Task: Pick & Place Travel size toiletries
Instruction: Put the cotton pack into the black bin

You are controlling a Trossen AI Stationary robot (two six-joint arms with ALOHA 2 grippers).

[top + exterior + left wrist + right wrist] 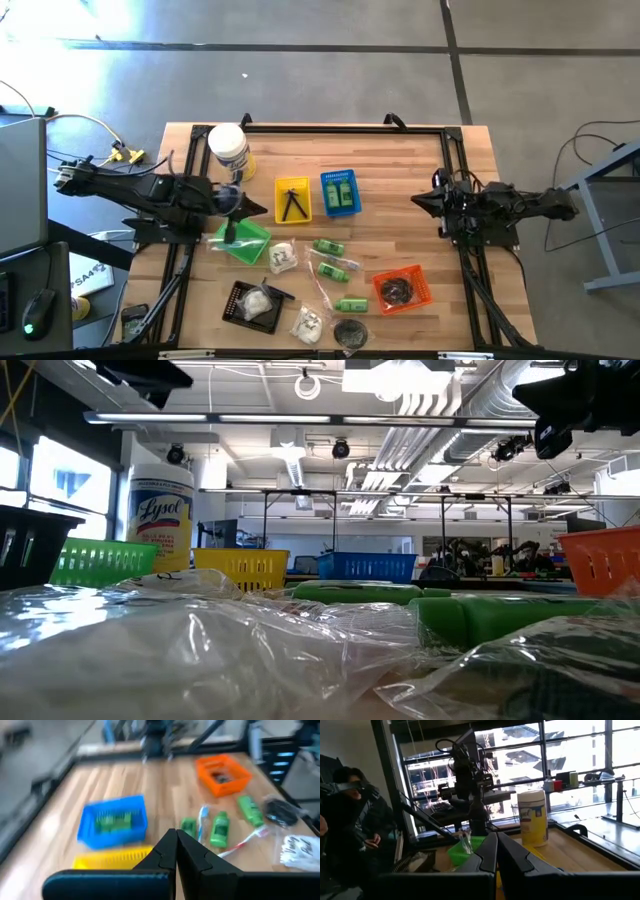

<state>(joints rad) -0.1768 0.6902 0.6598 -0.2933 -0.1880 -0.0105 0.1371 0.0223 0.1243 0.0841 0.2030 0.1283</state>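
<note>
While the left gripper [262, 208] hovered clenched and empty near the tabletop's left edge, the right gripper [418, 201] waited pinched together opposite; green bottles [329, 247] and packets [283, 257] lay mid-table toward the front edge.

Lab: exposed ducts [440, 410], workbenches [480, 525]

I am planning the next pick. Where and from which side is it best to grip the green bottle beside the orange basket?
Probably across the middle of the green bottle, coming straight down from above. It lies flat on the table, so its long sides are exposed, and the tool's fingers can close across its narrow width. The orange basket stands apart on one side, which likely leaves room to descend.
</note>
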